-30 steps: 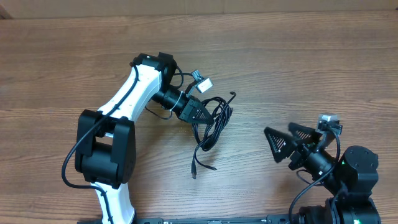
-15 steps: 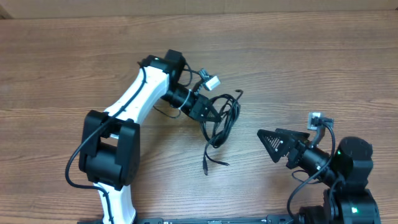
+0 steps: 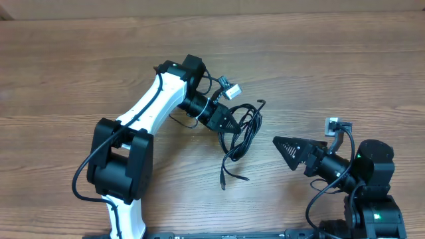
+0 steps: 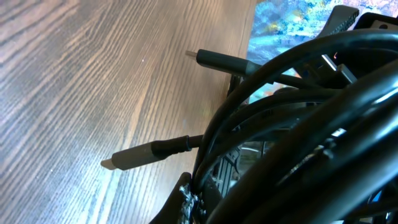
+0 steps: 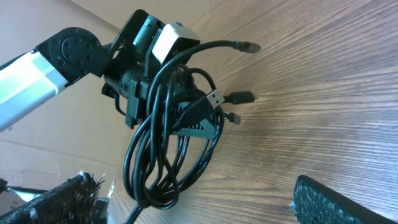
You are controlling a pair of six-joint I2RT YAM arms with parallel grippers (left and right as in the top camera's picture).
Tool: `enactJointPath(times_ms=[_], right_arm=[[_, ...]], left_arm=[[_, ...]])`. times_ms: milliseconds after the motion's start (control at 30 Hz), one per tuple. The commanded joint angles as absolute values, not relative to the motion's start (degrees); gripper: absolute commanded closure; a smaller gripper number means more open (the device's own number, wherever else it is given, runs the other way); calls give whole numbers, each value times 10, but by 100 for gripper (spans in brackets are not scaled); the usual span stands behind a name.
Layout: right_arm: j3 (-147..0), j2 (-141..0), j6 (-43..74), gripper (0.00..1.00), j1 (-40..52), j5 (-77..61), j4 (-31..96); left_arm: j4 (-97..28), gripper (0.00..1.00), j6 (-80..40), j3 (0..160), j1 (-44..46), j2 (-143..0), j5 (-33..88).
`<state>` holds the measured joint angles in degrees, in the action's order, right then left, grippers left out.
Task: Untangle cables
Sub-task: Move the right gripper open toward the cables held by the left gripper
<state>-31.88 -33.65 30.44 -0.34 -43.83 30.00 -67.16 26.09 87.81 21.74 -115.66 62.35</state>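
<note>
Tabletop of brown wood-grain board (image 3: 66,60), bearing, from the left: black two-finger left gripper (image 3: 229,119) on a white arm, clamped tight on a tangled bundle of thin black cables (image 3: 242,136) near the table's middle, loops and plug ends trailing toward the near edge. Black right gripper (image 3: 292,151), to the right and apart from the bundle, fingers spread wide, nothing between them.

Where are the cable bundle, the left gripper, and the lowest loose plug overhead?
cable bundle (image 3: 247,136), overhead view, on the looped strands.
left gripper (image 3: 230,122), overhead view, between its fingers clamping the bundle.
loose plug (image 3: 223,184), overhead view, on the connector tip.
</note>
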Motion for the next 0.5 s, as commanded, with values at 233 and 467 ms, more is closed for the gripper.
enactJointPath(times_ms=[233, 467], right_arm=[[-335, -335, 306, 4, -5, -451, 297], [-335, -335, 305, 19, -5, -458, 298]], left_arm=[[-655, 96, 276, 894, 237, -1163, 642], [-617, 96, 254, 894, 263, -1164, 641]])
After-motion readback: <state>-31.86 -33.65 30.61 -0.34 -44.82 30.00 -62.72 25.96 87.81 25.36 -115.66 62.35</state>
